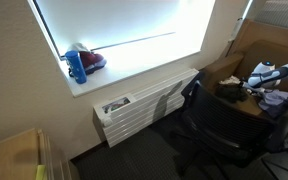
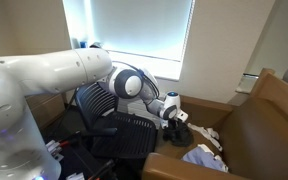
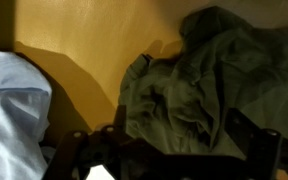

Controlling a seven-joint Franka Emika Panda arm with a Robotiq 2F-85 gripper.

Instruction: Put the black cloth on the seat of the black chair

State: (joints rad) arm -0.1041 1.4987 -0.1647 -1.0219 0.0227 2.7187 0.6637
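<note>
While the end effector (image 3: 164,150) hovers, jaws spread, over the black cloth (image 3: 194,90) on the sofa seat (image 3: 94,60), a shallow pinch could slip off its folds (the pale blue cloth (image 3: 9,100) lies near), leaving the black chair (image 2: 124,125) seat bare.

office: black chair (image 1: 220,126), radiator (image 1: 144,108)

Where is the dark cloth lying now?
In the wrist view the dark cloth lies crumpled on the sofa seat, to the right of the light blue cloth.
</note>
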